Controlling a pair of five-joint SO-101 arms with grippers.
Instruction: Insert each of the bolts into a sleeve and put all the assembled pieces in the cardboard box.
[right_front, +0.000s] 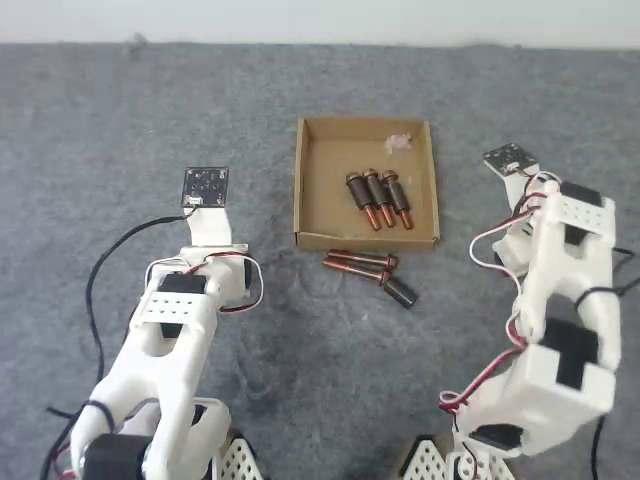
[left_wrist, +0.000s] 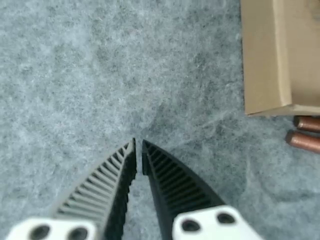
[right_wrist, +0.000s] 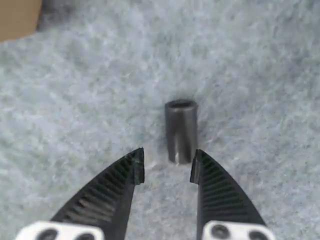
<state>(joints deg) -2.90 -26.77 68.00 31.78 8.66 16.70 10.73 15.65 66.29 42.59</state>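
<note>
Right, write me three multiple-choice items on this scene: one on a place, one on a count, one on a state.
1. Where do the two loose bolts lie?
A) on the carpet beside the cardboard box
B) inside it
C) in an end effector
2. How many assembled pieces are in the box?
A) one
B) three
C) five
3. The right end effector is:
A) shut on a bolt
B) shut, empty
C) open
Key: 1A, they lie on the carpet along the box's wall; 2B, three lie side by side inside; 3C, it stands partly open by the sleeve.
</note>
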